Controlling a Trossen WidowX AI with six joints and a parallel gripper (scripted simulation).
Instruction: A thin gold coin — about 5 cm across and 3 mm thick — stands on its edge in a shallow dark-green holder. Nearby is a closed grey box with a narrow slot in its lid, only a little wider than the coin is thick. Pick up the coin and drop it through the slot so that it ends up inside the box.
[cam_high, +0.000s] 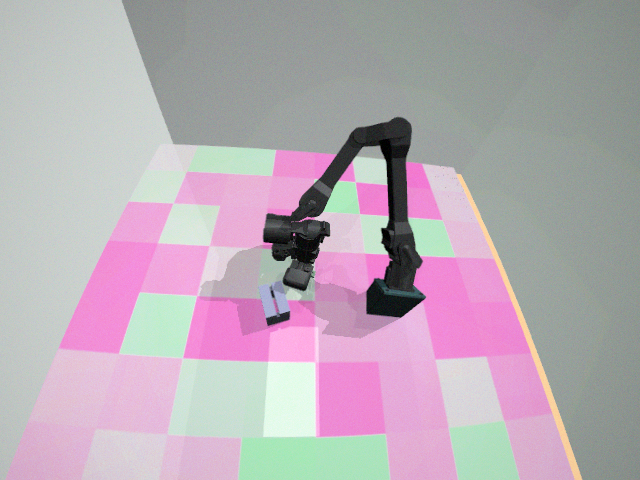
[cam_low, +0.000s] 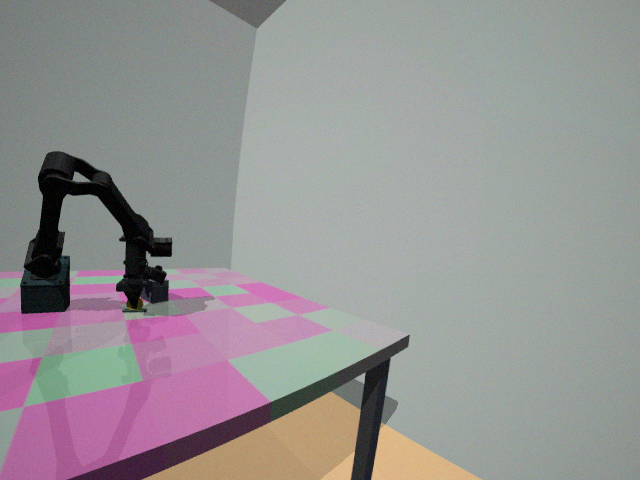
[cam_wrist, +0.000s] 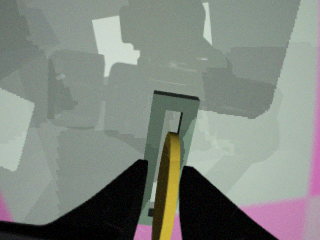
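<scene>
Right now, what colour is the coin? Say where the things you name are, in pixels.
The coin (cam_low: 139, 303) (cam_wrist: 171, 185) is gold-yellow. It shows best in the wrist view.

Looks like a robotics test room: tabletop arm (cam_high: 397, 180) (cam_low: 116, 204) bolted near three o'clock on a checkered table (cam_high: 346, 397) (cam_low: 206, 382), plain grey walls (cam_high: 361, 62) (cam_low: 439, 180) (rather bare).
</scene>
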